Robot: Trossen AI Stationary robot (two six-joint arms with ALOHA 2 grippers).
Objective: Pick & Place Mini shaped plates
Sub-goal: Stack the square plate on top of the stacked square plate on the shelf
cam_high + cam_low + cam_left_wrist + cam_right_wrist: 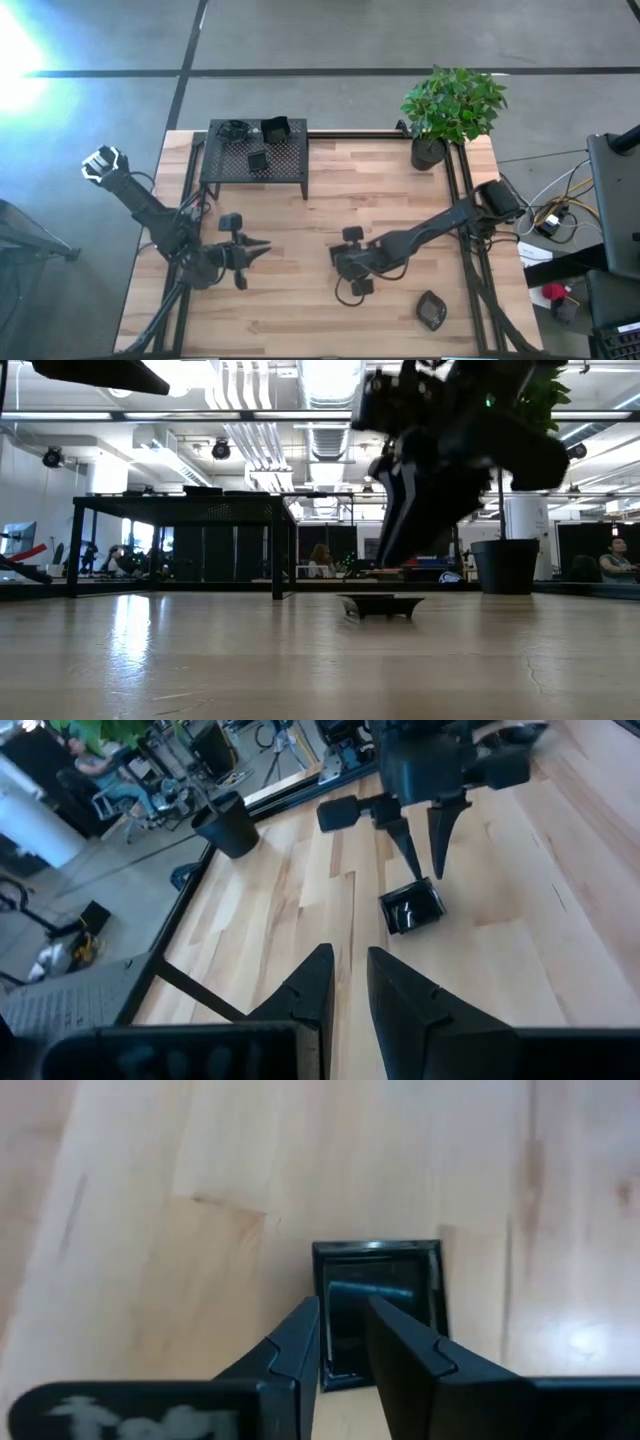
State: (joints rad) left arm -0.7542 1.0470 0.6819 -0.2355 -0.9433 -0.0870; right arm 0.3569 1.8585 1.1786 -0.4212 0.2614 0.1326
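A small square glossy black plate [412, 907] lies flat on its base on the wooden table, near the middle [378, 605]. My right gripper [424, 870] hangs just above the plate's far rim, fingers slanting down and slightly apart, with nothing between them. In the right wrist view the plate [395, 1295] shows beyond that gripper [342, 1350]. From the high view my right gripper [338, 262] hides part of the plate. My left gripper [262, 248] waits at the left, pointing at the plate, open with a narrow gap [345, 980].
A black perforated stand [290, 170] at the back left carries three small black plates [275, 128] [258, 160]. Another rounded plate [431, 310] lies near the front right. A potted plant [428, 150] stands at the back right. Dark rails [462, 200] run along both sides.
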